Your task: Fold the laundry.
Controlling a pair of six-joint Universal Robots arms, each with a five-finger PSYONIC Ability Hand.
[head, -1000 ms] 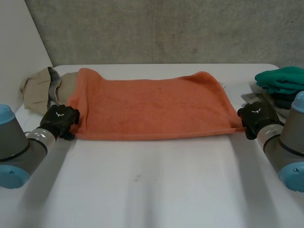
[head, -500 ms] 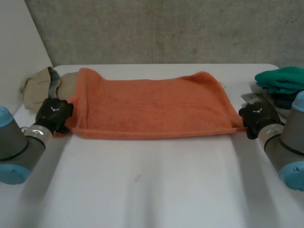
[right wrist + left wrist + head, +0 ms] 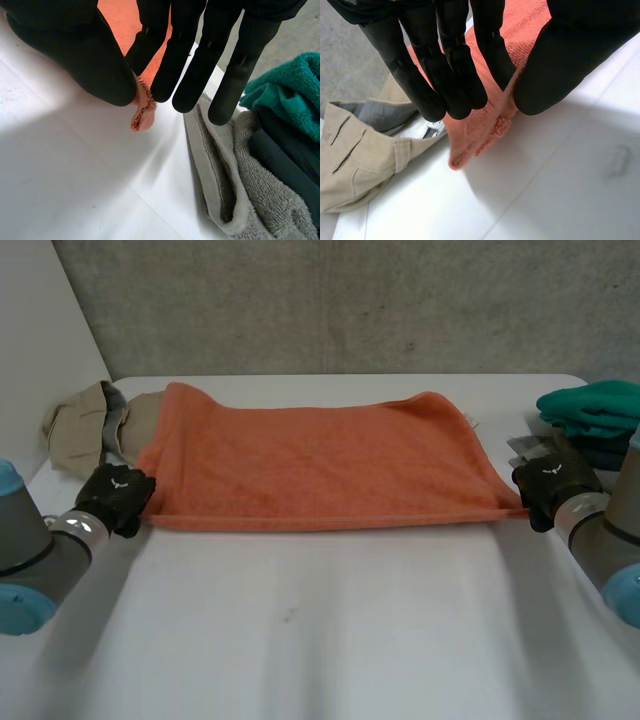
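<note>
Orange towel (image 3: 320, 465) lies flat on the table (image 3: 330, 640). Left hand (image 3: 117, 497) at its 8 o'clock corner, right hand (image 3: 553, 487) at 4 o'clock — each pinches its corner between thumb and fingers. Both have pulled outward, straightening the near edge — likely ready to fold.

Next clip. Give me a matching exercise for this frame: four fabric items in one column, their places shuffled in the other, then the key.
Things:
1. orange terry towel
2. beige crumpled garment
3. green terry towel
4. light grey terry towel

Places:
A. top of the pile beside the right hand
B. heaped just beyond the left hand
C. spread across the white table, near corners pinched by both hands
D. lowest layer of that pile, at the right hand's fingertips

Pairs: 1-C, 2-B, 3-A, 4-D.
</note>
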